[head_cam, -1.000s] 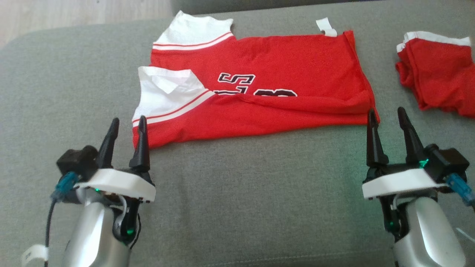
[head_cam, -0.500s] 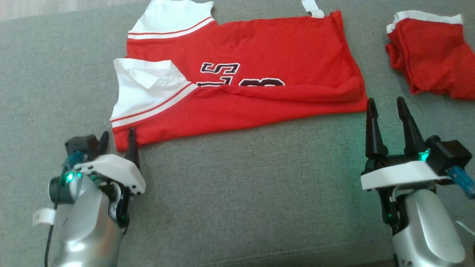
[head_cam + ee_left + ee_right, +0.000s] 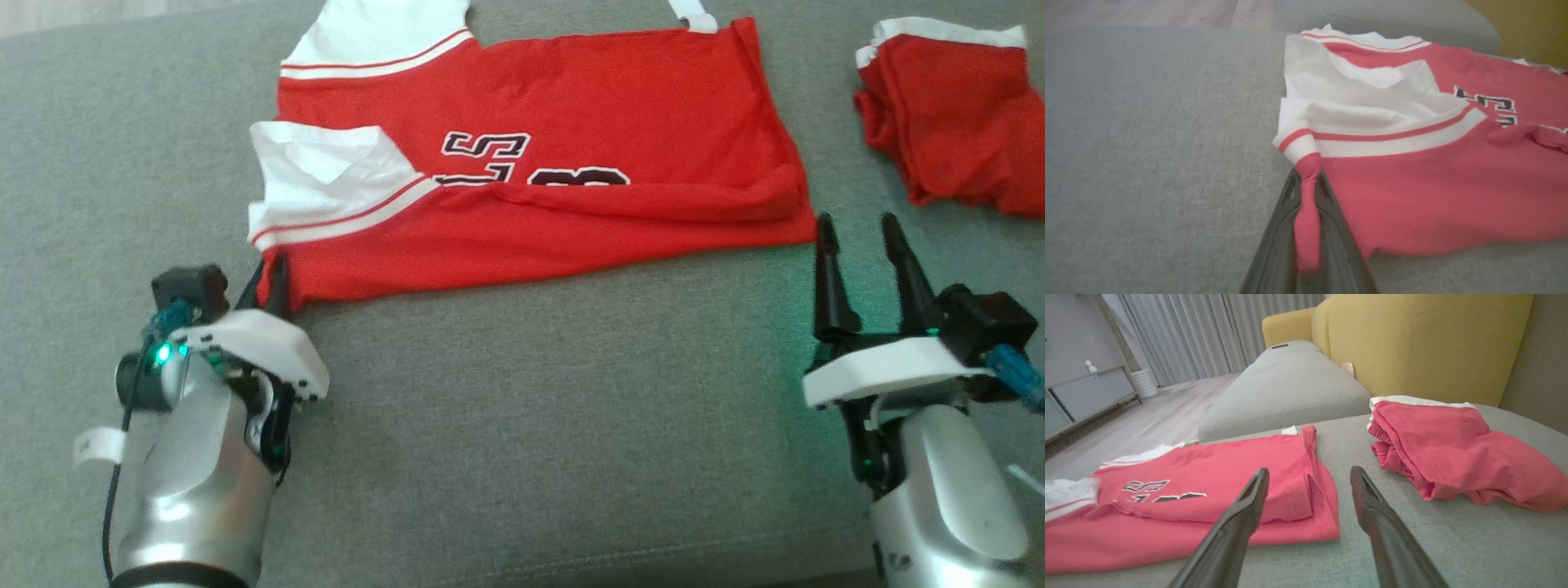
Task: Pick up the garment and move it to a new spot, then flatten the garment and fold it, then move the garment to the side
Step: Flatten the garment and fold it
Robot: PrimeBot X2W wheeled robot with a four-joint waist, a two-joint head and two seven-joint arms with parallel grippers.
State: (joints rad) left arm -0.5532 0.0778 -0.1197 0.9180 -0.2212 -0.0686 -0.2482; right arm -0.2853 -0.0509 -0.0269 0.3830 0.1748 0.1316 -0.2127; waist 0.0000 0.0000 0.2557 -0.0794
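Head: jersey (image 3: pixel 571 106) half-folded on sofa (image 3: pixel 531 425); left claw (image 3: pixel 268 278) clenched on near-left corner; right claw (image 3: pixel 857 224) released, just beside near-right corner.
Left wrist: red hem bunched in grip; soft, light, likely drapes.
Right wrist: corner thin, layered; pinch both layers there.

The jersey (image 3: pixel 531 163) lies at the seat's (image 3: pixel 522 408) far edge, and the head view's top edge cuts off its far sleeve (image 3: pixel 375 37) and white tag (image 3: pixel 692 14). A fold covers the lower half of its lettering (image 3: pixel 490 155), which cannot be read. The shorts (image 3: pixel 947 106), at the seat's right edge, are cropped by the frame. The left gripper (image 3: pixel 271 282) tips show beyond its housing (image 3: pixel 253 343). The blurred left wrist view seems to show red cloth bunched between them.
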